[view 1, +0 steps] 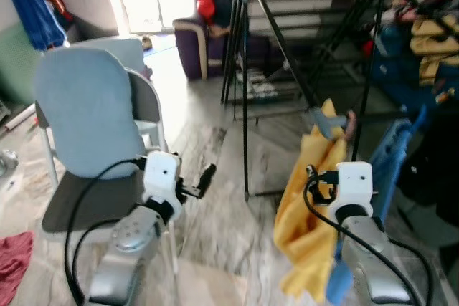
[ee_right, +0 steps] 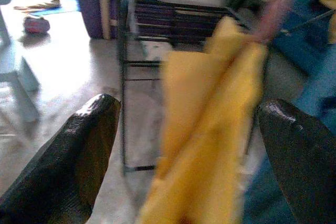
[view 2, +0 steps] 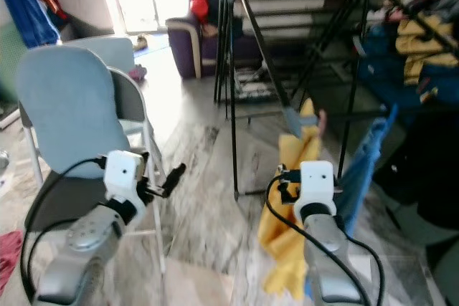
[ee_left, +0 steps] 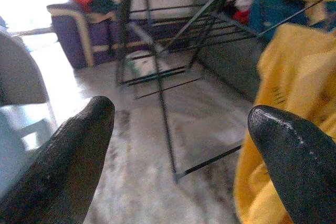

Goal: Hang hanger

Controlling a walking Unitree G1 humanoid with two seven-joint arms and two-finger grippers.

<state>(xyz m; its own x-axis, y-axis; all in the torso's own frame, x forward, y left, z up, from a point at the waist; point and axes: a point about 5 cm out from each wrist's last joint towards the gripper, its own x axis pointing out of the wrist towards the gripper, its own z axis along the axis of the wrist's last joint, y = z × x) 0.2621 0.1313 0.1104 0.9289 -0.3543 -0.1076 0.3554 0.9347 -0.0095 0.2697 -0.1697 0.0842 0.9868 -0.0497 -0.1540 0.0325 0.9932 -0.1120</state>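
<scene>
left gripper (ee_left: 178, 150): I read the fingers (ee_left: 58, 166) as spread wide, nothing between them. In the head view it sits at 7 o'clock, in front of the chair.
right gripper (ee_right: 184, 161): fingers (ee_right: 68, 161) also spread apart. Yellow cloth runs through the gap; I can't tell if either pad touches it.
hanger (view 1: 337, 123): at 3 o'clock in the head view, pinkish hook, poking out above the yellow garment. Blurred, shape unclear.
yellow garment (view 1: 308, 213): hangs down from the hanger, just ahead of my right wrist.
drying rack (view 1: 247, 91): black frame at 12 o'clock, beyond both grippers, legs on the marble floor (view 1: 215, 213).
chair (view 1: 86, 120): light blue back, grey seat, 9 o'clock.
clothes pile (view 1: 423, 48): blue and yellow items beyond the drying rack at 2 o'clock.
sofa (view 1: 204, 41): purple, 12 o'clock, behind the rack.
</scene>
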